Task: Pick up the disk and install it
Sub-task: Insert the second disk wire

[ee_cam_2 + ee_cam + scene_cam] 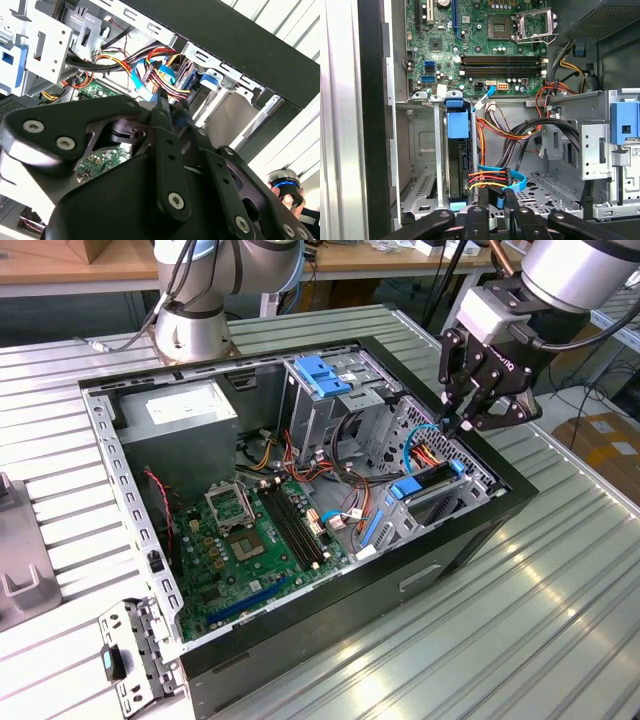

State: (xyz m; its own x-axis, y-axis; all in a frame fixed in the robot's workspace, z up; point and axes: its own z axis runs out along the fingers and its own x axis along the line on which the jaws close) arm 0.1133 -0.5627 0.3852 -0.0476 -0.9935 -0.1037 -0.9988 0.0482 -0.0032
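The disk (458,165) stands on edge in the drive cage (422,165) of the open computer case (470,530), its light-blue carrier handle facing up toward the motherboard (480,45) in the first wrist view; it looks already seated in its slot. In the exterior view it sits (425,488) near the case wall that faces the desk's (560,620) edge at the exterior view's right. The gripper (462,423) hangs just above that corner of the case, its fingers (510,200) drawn close together at the light-blue cable (512,181) and the bundle of coloured power wires (487,179) ending in loose connectors beside the disk. Whether they pinch the cable or merely touch it I cannot tell. The likely trouble here is snagging: if the arm lifts or shifts sideways with the cable caught, it could tug the wires along or drag the disk partway out.
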